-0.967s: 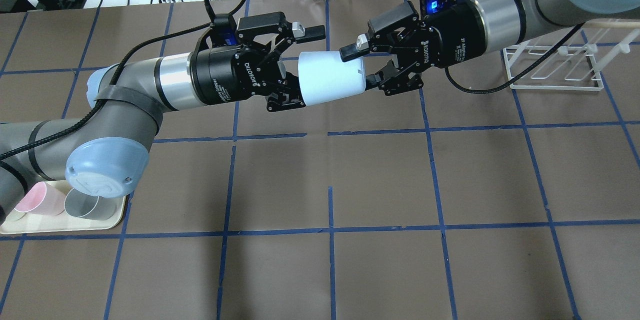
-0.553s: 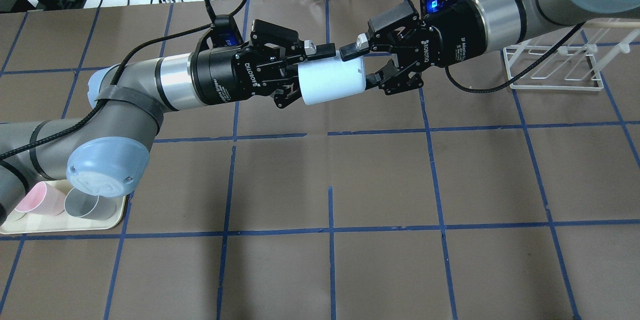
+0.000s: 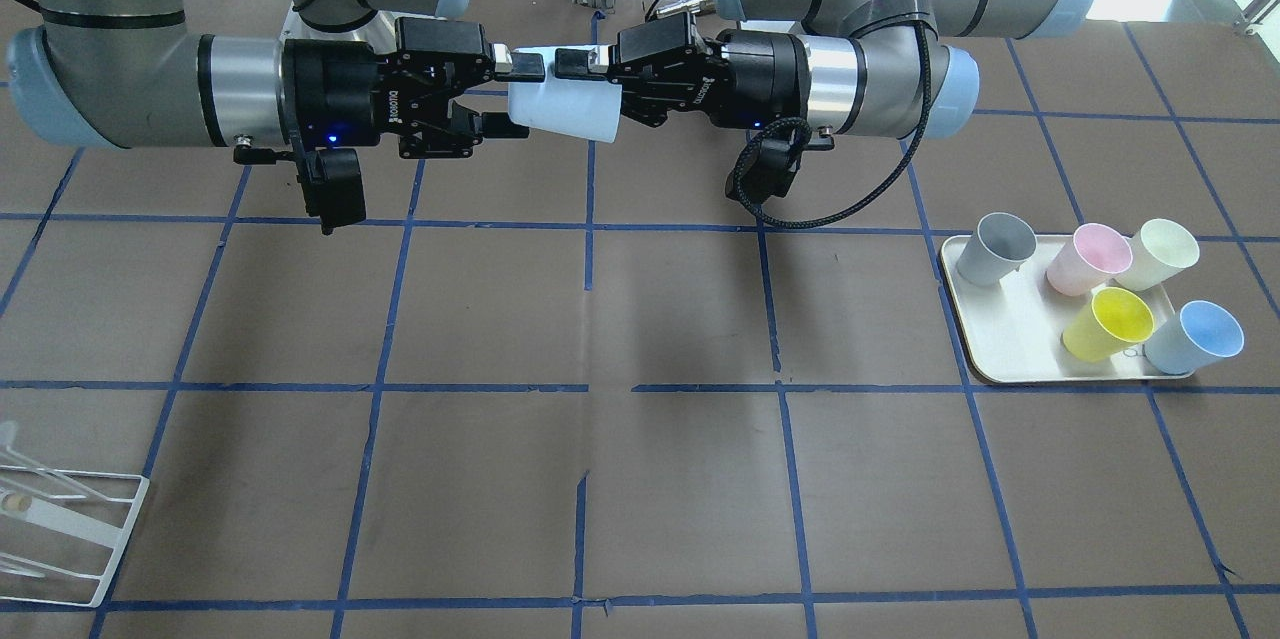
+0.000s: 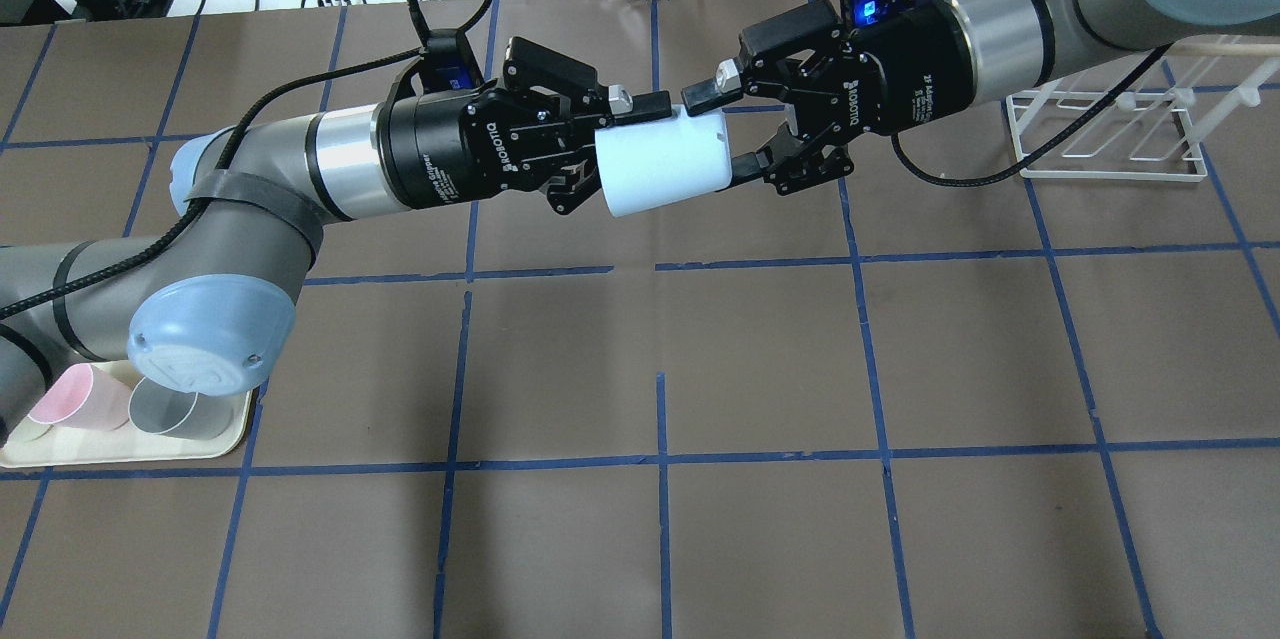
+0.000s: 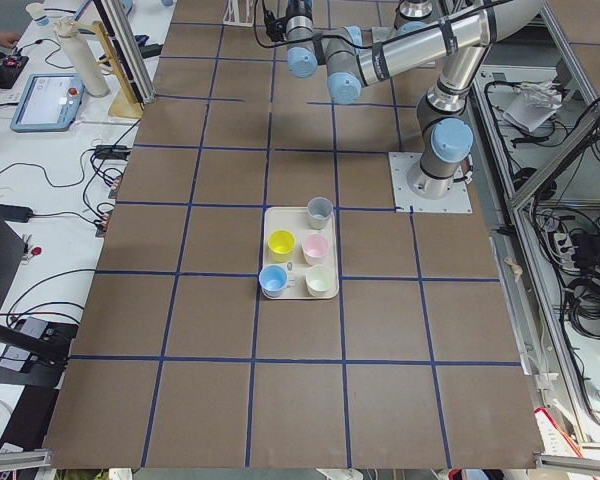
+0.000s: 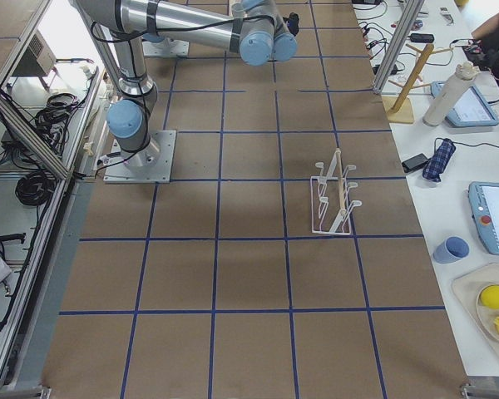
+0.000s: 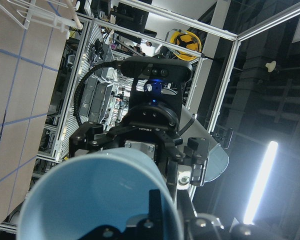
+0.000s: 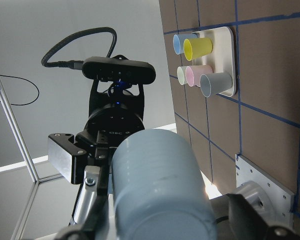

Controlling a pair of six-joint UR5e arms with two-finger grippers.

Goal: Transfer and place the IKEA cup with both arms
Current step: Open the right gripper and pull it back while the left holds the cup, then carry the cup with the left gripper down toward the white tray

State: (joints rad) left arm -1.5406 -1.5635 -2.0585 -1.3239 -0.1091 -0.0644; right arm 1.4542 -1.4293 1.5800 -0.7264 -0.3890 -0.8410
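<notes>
Since a second ago the left pincer (image 4: pixel 622 151) has clamped onto the cup (image 4: pixel 660 164) at its rim end. The right pincer (image 4: pixel 722 131) has loosened, its jaws spread beside the base. The cup lies sideways in the air above the table (image 4: pixel 760 359), at 12 o'clock from centre.
</notes>
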